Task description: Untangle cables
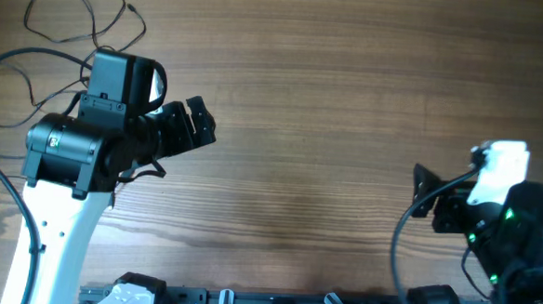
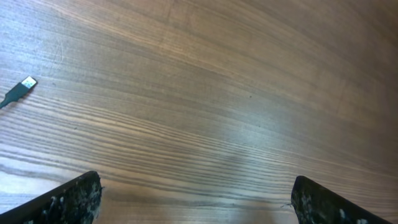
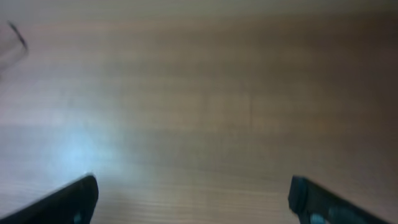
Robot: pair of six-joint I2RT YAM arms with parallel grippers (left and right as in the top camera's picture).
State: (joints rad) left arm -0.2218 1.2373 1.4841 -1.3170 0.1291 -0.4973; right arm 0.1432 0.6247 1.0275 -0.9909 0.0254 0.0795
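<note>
I have both arms over the worktop (image 1: 350,82), with the cables (image 1: 130,11) off in its far left corner.

The cables are thin black strands lying in loose loops on the wood behind the left arm. A small plug end (image 2: 26,83) lies flat on the wood at the left edge of my left wrist view. The left gripper (image 1: 194,125) sits just beside those loops, toward the middle of the worktop. Its jaws are wide apart, with only wood grain between them. The right gripper (image 1: 423,193) is by the right edge, well apart from the cables. Its jaws are also spread and hold nothing. My right wrist view is blurred. I can make out a thin dark streak at its top left, but I can't tell what it is.
</note>
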